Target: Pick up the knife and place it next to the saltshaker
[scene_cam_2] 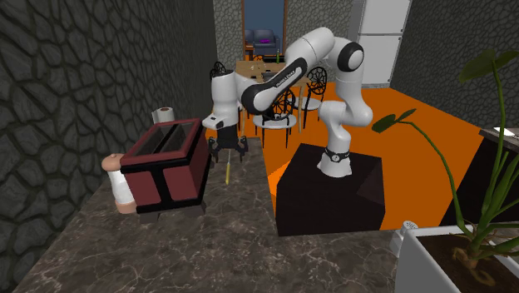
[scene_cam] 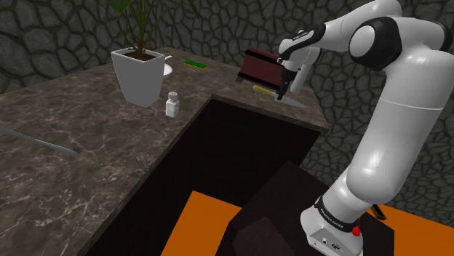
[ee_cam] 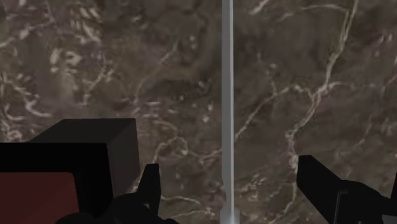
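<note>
Shoulder view, read left to right along the worktop [scene_cam: 87, 138]. A white planter [scene_cam: 138, 78] stands farthest left, with the saltshaker [scene_cam: 172, 104] just beside it, near the worktop's inner corner. Well apart from both, on the short leg, sits a dark red toaster [scene_cam: 260, 67]. The knife [scene_cam: 264, 89] lies flat just beside it. The pincer [scene_cam: 282, 92] hangs over the knife, pointing down.

Wrist view: the fingers [ee_cam: 151, 184] stand apart with nothing clasped. The grey blade [ee_cam: 227, 95] runs straight out along the midline between them, so alignment looks good. A toaster corner sits close to one finger.

Step in hand, by my judgement: descend and close on the knife.
- Hold the straddle centred and go straight down until the tips are near the stone, then close across the thin width.
- The second exterior view shows a yellow handle [scene_cam_2: 229, 172] under the pincer; a grip at or near it should be steadier than on bare blade.
- Mind clearance on the toaster side.
- Lift level before carrying toward the saltshaker.
</note>
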`<state>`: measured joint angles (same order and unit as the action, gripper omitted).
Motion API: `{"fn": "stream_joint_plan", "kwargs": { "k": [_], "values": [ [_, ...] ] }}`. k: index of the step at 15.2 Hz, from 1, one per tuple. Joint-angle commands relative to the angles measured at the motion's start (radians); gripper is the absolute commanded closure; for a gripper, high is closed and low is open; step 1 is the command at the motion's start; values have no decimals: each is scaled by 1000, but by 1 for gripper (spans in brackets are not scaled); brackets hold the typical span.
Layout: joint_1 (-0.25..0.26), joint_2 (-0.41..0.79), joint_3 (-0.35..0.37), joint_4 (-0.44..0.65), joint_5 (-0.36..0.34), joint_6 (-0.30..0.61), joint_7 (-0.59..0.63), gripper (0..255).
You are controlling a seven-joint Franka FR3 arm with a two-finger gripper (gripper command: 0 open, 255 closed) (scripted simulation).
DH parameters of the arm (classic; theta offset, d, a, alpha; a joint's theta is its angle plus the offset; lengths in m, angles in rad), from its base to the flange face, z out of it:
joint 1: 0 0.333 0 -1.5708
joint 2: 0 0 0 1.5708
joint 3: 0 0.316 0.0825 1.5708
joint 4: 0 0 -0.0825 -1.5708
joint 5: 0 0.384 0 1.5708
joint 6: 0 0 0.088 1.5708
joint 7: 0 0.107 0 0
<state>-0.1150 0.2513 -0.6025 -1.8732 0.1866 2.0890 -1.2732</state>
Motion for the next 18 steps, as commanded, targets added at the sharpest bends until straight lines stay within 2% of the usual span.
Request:
{"fn": "stream_joint_plan", "kwargs": {
  "k": [1, 8, 9, 18],
  "values": [
    [-4, 17, 4, -9, 10, 19, -7, 0],
    [-4, 17, 4, -9, 10, 19, -7, 0],
    [-3, 17, 4, -10, 10, 19, -7, 255],
    [-4, 17, 4, -9, 10, 19, -7, 255]
  ]
}}
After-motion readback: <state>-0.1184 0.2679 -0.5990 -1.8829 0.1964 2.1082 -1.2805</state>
